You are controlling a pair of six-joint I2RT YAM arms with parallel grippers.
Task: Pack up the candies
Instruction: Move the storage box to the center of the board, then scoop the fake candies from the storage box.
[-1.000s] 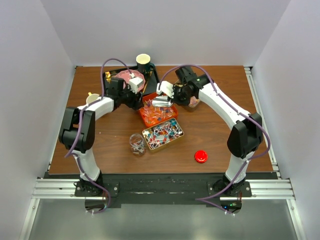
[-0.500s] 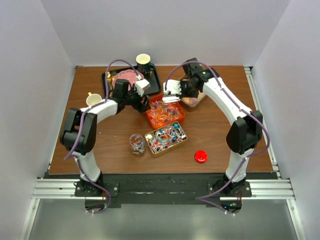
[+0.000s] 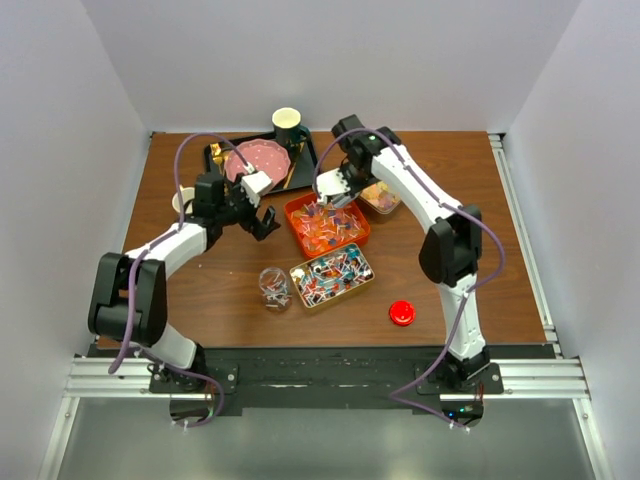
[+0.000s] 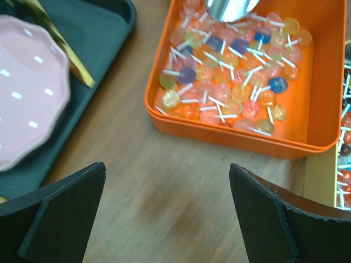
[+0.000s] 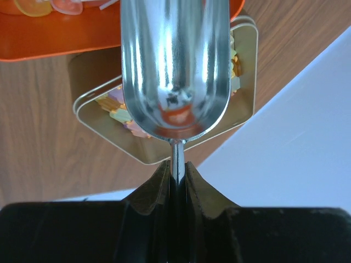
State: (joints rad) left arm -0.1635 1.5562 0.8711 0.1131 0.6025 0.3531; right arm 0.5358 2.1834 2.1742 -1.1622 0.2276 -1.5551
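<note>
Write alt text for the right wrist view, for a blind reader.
The right gripper is shut on the handle of a shiny metal scoop, whose bowl looks empty. Beneath it lie a gold tin with candies and the edge of an orange tin.

The box (image 4: 230,137) is bright orange. The candies (image 4: 230,82) are orange, yellow, pink, blue and purple, with white sticks. The plate (image 4: 27,93) is pink with white dots. The tray (image 4: 104,27) is black. The scoop (image 5: 175,60) is shiny silver. The table (image 4: 164,197) is brown wood.
</note>
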